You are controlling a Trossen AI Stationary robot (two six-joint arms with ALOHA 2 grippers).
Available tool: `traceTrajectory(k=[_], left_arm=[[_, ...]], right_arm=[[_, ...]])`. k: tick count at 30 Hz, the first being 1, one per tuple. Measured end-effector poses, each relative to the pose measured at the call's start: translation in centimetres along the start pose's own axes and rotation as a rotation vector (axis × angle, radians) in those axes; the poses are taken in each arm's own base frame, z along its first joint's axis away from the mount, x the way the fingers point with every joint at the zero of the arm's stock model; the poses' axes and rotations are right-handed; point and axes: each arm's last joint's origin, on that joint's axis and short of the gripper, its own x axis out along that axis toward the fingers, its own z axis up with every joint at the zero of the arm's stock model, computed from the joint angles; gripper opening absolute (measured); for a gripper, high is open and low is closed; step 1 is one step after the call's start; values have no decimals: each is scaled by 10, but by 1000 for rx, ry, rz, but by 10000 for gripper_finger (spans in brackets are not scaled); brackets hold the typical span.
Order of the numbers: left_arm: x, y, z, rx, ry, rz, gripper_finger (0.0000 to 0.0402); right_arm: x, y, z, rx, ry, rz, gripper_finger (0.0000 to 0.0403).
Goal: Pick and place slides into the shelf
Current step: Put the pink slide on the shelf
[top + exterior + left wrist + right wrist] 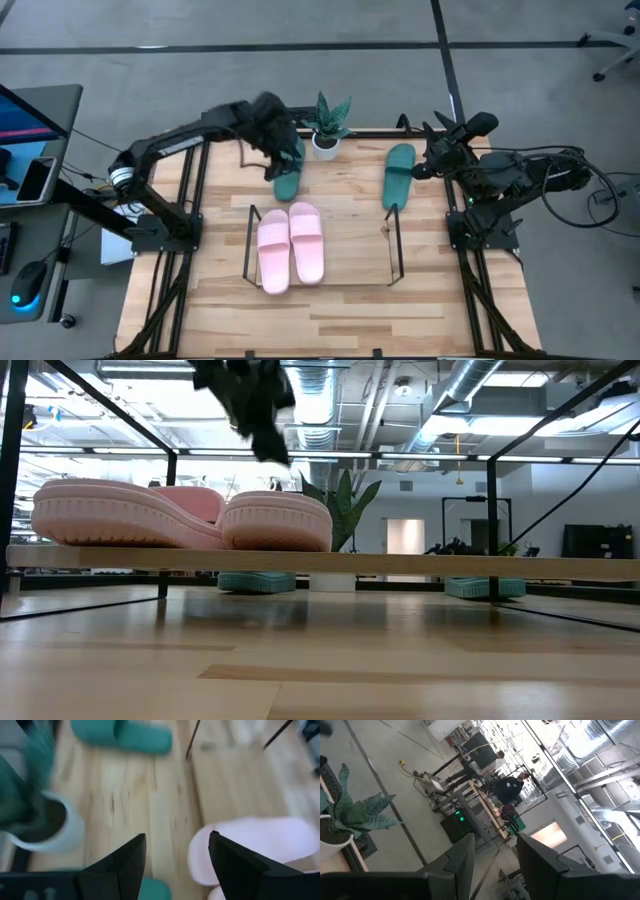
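On the pale wooden bench (340, 300), two pink foam slides (291, 246) lie lengthwise across the thin black wire shelf (250, 245). Two green foam slides (398, 175) lie near the far edge, flanking a white-potted plant (326, 128). Left gripper (285, 150), jaws wide and empty, hovers over one; right gripper (432, 160) waits half-parted, empty.

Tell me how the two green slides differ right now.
The left green slide lies beside the potted plant, partly hidden under the open left gripper; the right green slide lies fully exposed, with the right gripper off to its side. The left one angles more than the right. Both rest on the table, outside the shelf.
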Motion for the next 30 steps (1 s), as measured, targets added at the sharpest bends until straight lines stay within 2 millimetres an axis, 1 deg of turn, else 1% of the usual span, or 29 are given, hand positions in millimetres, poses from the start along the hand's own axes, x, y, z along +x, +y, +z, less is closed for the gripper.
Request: traceTrajectory(k=[3, 6, 8, 10, 12, 14, 17, 19, 23, 27, 30], left_arm=[[-41, -14, 22, 53, -116, 22, 203], [-87, -35, 36, 99, -248, 51, 203], [-116, -52, 40, 114, -331, 51, 203], [-139, -70, 40, 119, -398, 42, 203], [-157, -89, 37, 112, -445, 23, 203], [-168, -107, 35, 94, -477, -11, 203], [-176, -131, 32, 54, -484, -48, 203], [-175, -145, 30, 23, -465, -60, 203], [-166, -169, 26, -23, -376, -66, 203], [-153, -192, 25, -23, -304, -35, 202], [-147, -209, 24, 4, -276, -5, 187]], right_arm=[[0, -1, -1, 4, -2, 1, 139], [0, -3, -2, 16, 0, -1, 139], [0, -4, -2, 24, -1, -1, 139], [0, -5, -3, 39, 0, -1, 139], [-1, -5, -4, 43, 2, -4, 139], [-1, -6, -4, 52, 2, -3, 139], [-1, -6, -4, 55, 3, -5, 139], [-1, -6, -4, 57, 3, -5, 139], [-1, -6, -4, 93, 3, -5, 139], [-4, -6, -4, 137, -11, 6, 138], [-10, -6, -3, 188, -39, 29, 134]])
